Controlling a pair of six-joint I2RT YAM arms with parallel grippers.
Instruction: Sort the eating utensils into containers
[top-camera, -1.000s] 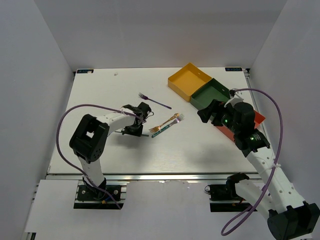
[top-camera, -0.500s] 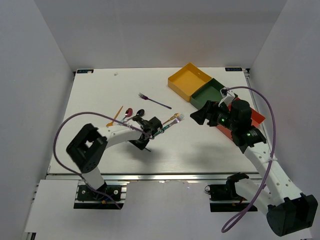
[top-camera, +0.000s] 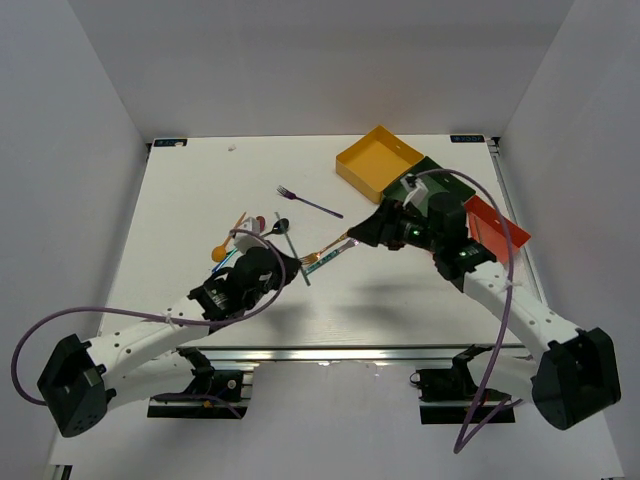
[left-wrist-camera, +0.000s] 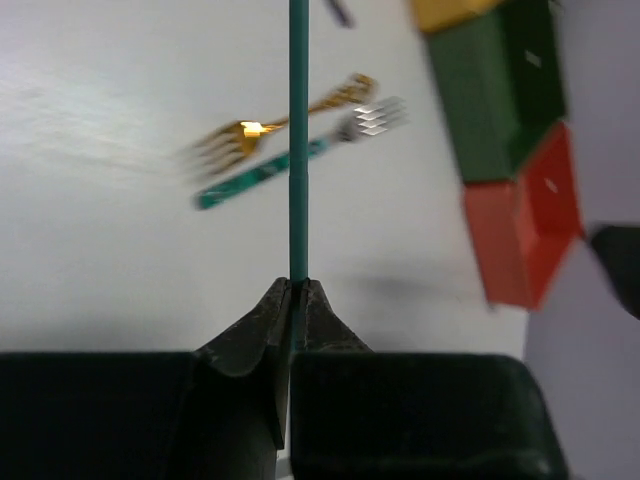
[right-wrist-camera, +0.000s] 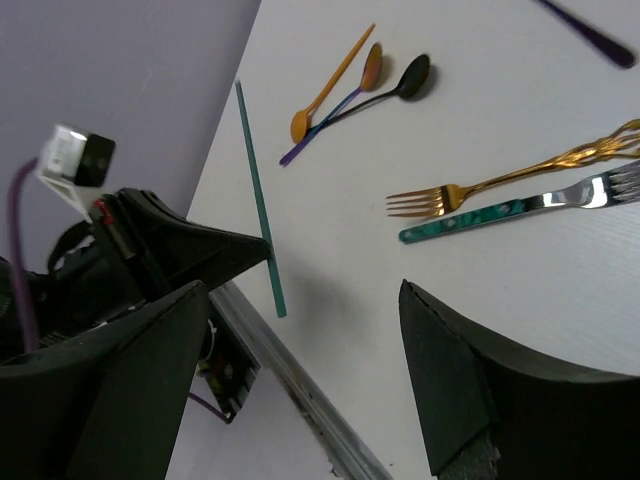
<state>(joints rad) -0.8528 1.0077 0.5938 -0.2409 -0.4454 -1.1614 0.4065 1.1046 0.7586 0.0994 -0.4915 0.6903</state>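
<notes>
My left gripper is shut on a thin teal chopstick, which juts straight out past its fingertips. In the top view that chopstick hangs over the table left of centre, held by the left gripper. A gold fork and a teal-handled fork lie side by side mid-table. My right gripper hovers open just right of them, with nothing between its fingers. Three spoons lie together, and a purple fork lies further back. The yellow, dark green and red-orange containers stand at the back right.
The right arm covers much of the dark green tray in the top view. The table's near edge and metal rail run just below the chopstick's end. White walls enclose the table on three sides.
The left arm has risen above the table, carrying the chopstick and uncovering the spoons. The right gripper has moved left from the trays toward the two forks.
</notes>
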